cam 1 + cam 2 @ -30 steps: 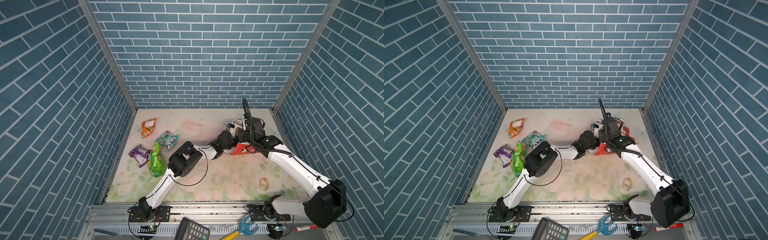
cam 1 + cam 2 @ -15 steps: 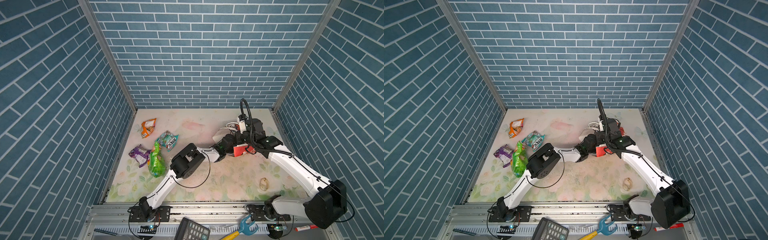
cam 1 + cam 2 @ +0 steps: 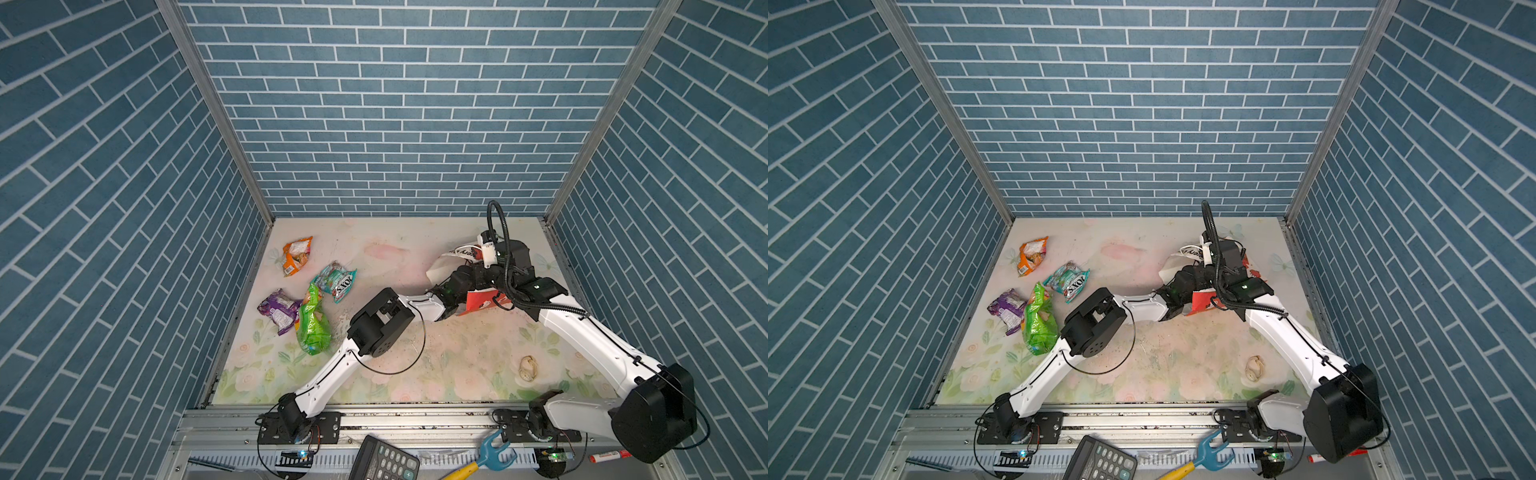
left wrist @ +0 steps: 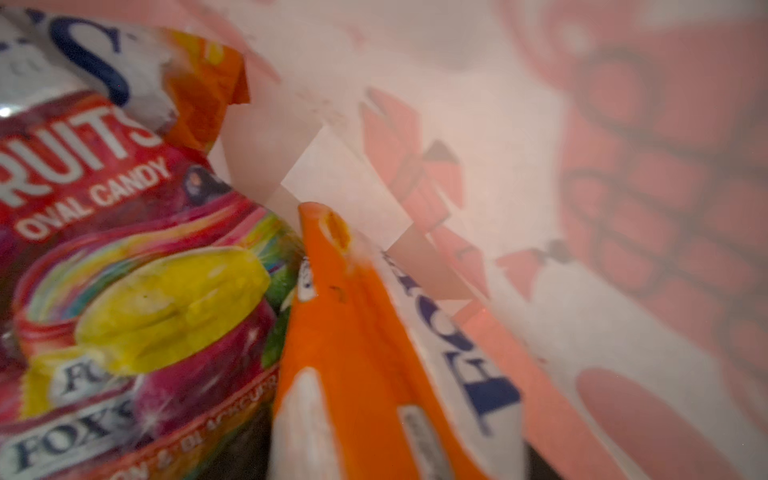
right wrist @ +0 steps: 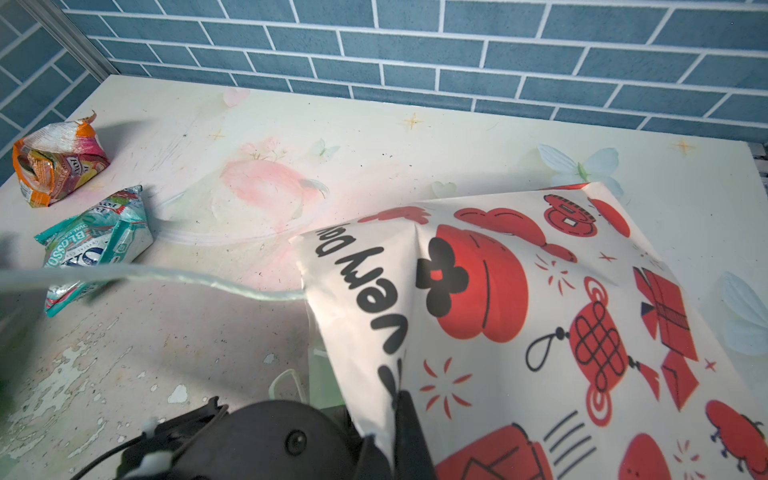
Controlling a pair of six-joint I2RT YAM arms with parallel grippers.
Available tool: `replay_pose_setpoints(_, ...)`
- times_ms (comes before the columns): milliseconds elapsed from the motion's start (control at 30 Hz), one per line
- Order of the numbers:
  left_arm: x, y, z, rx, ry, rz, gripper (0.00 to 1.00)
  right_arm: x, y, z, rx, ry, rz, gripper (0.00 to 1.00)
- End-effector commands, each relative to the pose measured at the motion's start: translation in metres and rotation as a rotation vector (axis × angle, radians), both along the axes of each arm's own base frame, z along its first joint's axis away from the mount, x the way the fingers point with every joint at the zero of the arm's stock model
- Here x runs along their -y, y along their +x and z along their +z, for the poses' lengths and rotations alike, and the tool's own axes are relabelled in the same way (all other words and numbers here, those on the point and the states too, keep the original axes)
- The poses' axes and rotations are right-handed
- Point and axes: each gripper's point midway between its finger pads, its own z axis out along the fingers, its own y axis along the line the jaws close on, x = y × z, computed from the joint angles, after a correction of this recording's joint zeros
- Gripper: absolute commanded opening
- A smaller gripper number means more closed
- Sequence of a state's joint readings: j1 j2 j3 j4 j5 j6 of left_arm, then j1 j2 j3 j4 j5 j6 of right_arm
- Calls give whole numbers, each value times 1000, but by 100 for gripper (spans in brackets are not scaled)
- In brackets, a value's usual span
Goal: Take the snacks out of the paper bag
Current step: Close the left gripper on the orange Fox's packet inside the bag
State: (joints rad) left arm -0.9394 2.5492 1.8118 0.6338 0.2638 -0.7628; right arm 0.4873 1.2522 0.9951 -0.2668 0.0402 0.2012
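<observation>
The paper bag (image 3: 446, 266) (image 3: 1177, 264) lies on its side at the back right of the table. My right gripper (image 5: 390, 440) is shut on the edge of its upper panel (image 5: 540, 311) and holds the mouth up. The left arm's wrist (image 3: 455, 286) reaches into that mouth, and its fingertips are hidden in both top views. Inside, a multicolour FOX'S packet (image 4: 137, 270) lies beside an orange packet (image 4: 357, 353). The orange one fills the gap of my left gripper (image 4: 386, 465); its jaws barely show. Several snacks lie at the left: orange (image 3: 297, 255), teal (image 3: 338, 282), purple (image 3: 278, 309), green (image 3: 313, 324).
A pale seashell (image 3: 528, 368) rests at the front right of the floral table. Blue brick walls close in three sides. Below the front rail sit a calculator (image 3: 382, 461), a blue and yellow tool (image 3: 486, 455) and a marker (image 3: 606, 457).
The right gripper still holds up the bag's upper panel, so the mouth stands open. The left arm has pushed further into the bag.
</observation>
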Motion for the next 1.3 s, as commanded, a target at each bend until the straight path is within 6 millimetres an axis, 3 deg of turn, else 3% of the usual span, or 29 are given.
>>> replay_pose_setpoints(0,3,-18,-32,-31,157,8,58,-43,-16,30,54,160,171,0)
replay_pose_setpoints(167,-9,-13,-22,2,166,28,26,-38,-16,28,58,154,151,0)
replay_pose_setpoints(333,-20,-15,-5,54,176,38,13,-32,-15,22,47,133,130,0)
replay_pose_setpoints(833,-57,-24,50,168,167,64,0,-10,-8,12,40,42,28,0)
replay_pose_setpoints(1267,-115,-8,58,135,150,165,0,-9,-7,11,49,29,25,0)
